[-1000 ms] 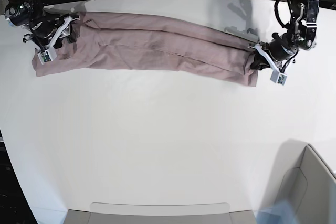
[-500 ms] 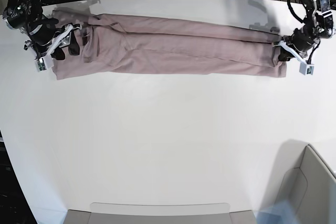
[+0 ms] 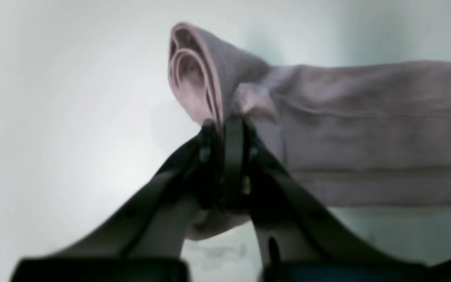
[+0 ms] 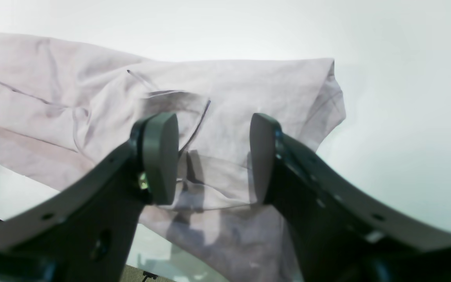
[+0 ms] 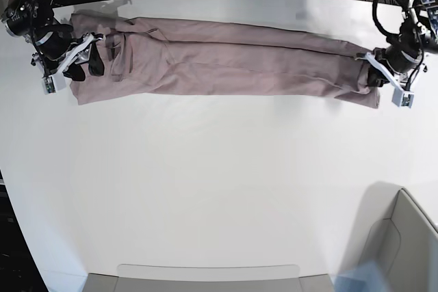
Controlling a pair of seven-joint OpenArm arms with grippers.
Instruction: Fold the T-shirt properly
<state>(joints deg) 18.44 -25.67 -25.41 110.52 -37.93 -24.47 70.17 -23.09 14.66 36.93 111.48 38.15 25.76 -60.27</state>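
The T-shirt [image 5: 226,59] lies folded into a long narrow band across the far part of the white table [image 5: 219,189], spanning from one gripper to the other. Left gripper [image 3: 223,135]: fingers [image 3: 233,156] pressed together, pinching several rolled layers of cloth at one end of the band; the fabric loops up just beyond the fingertips and extends away to one side. Right gripper [image 4: 213,156]: fingers [image 4: 159,156] partly open, not gripping, poised over the opposite end of the band. Wrinkled cloth shows in the gap between these fingers and beyond them; contact with the fabric cannot be determined.
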